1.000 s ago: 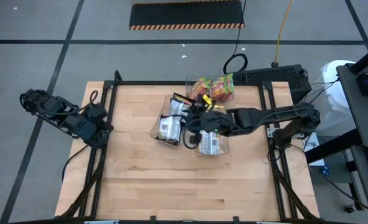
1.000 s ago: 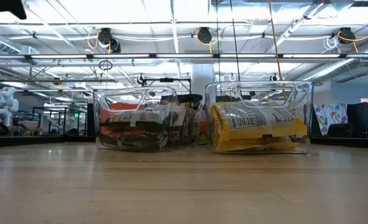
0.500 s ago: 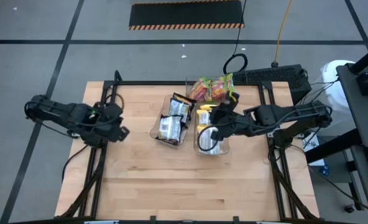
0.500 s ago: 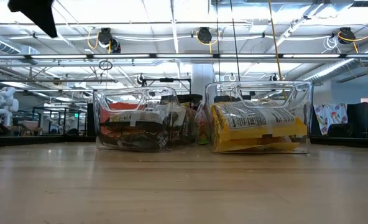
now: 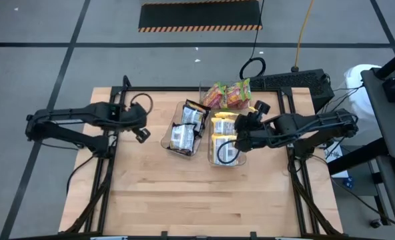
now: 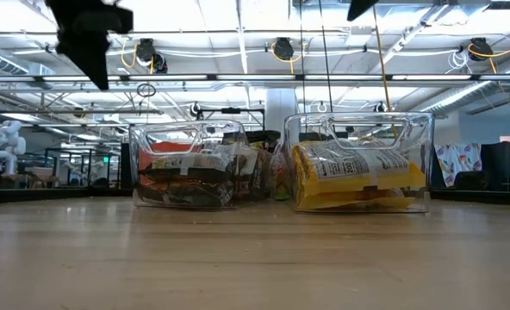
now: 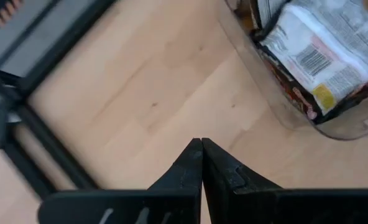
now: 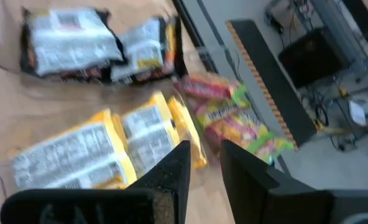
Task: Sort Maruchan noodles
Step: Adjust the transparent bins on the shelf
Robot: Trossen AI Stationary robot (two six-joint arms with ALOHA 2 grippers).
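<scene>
Dark brown Maruchan packets (image 5: 184, 127) fill the left clear bin (image 6: 199, 168). Yellow packets (image 5: 223, 137) fill the right clear bin (image 6: 358, 164). Pink-green packets (image 5: 228, 95) lie at the table's far edge. My right gripper (image 5: 236, 133) hangs open above the right side of the yellow bin, and its fingers (image 8: 171, 168) hold nothing. My left gripper (image 5: 143, 135) is shut and empty, raised over bare wood left of the dark-packet bin (image 7: 321, 68). In the low view it shows at the top left (image 6: 87, 39).
The two bins stand side by side in the far middle of the wooden table (image 5: 184, 200). A black frame (image 5: 117, 100) runs along the table's edges. The near half and the left part of the tabletop are bare wood.
My left arm has swung from the table's left edge toward the bins, its gripper now out over the wood. My right gripper has drawn back toward the table's right, from between the two bins to the right side of the yellow bin.
</scene>
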